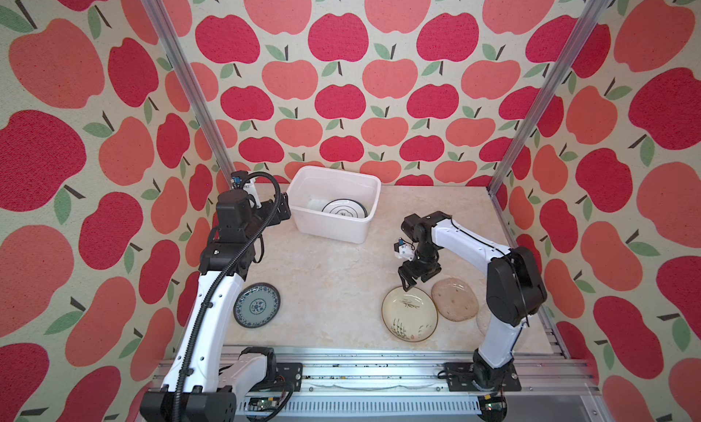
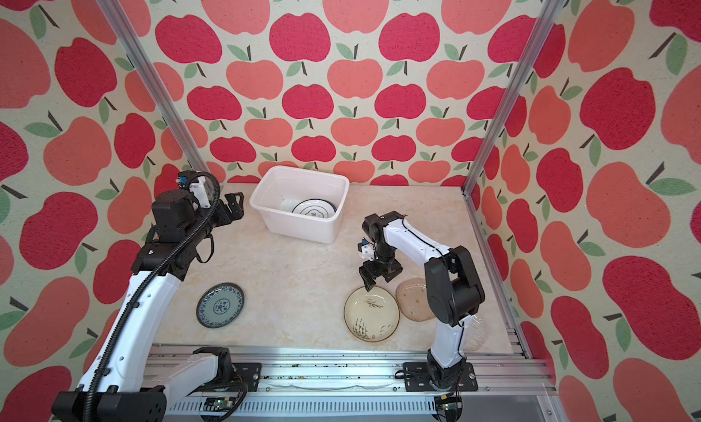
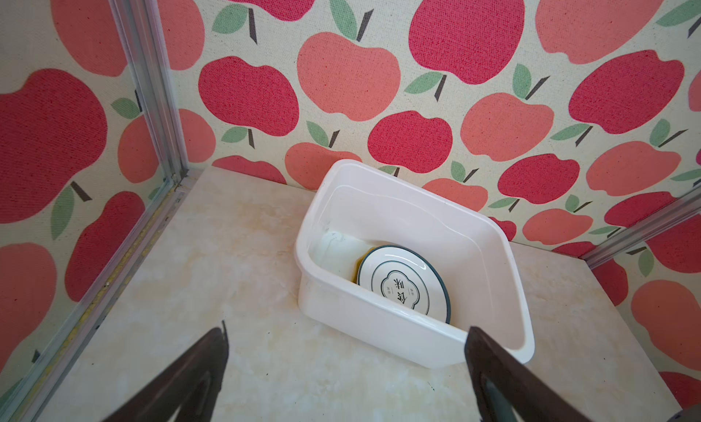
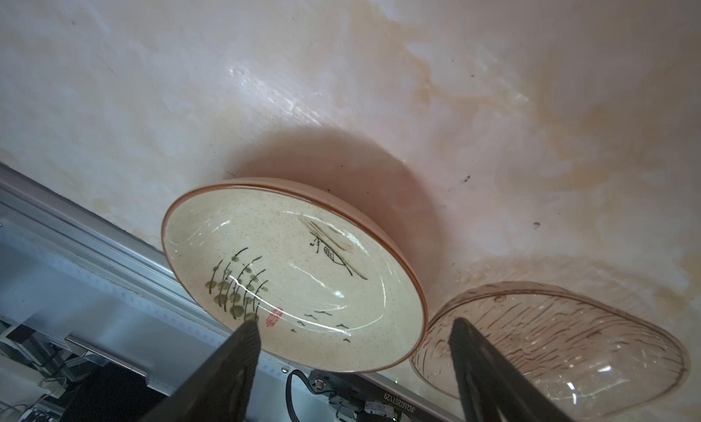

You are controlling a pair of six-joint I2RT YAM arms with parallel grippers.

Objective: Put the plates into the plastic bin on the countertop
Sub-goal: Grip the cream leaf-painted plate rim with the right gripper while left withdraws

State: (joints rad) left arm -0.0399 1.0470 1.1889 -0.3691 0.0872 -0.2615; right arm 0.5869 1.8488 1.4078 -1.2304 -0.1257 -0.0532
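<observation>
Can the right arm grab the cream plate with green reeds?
Probably yes. The right gripper hangs open just above the round cream plate with painted reeds; nothing lies on it, and the amber glass plate sits beside it.

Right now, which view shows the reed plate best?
The right wrist view: the reed plate fills the middle, with its painted reeds and brown rim sharp. Both top views show it small from above, beside the amber plate. The left wrist view misses it.
</observation>
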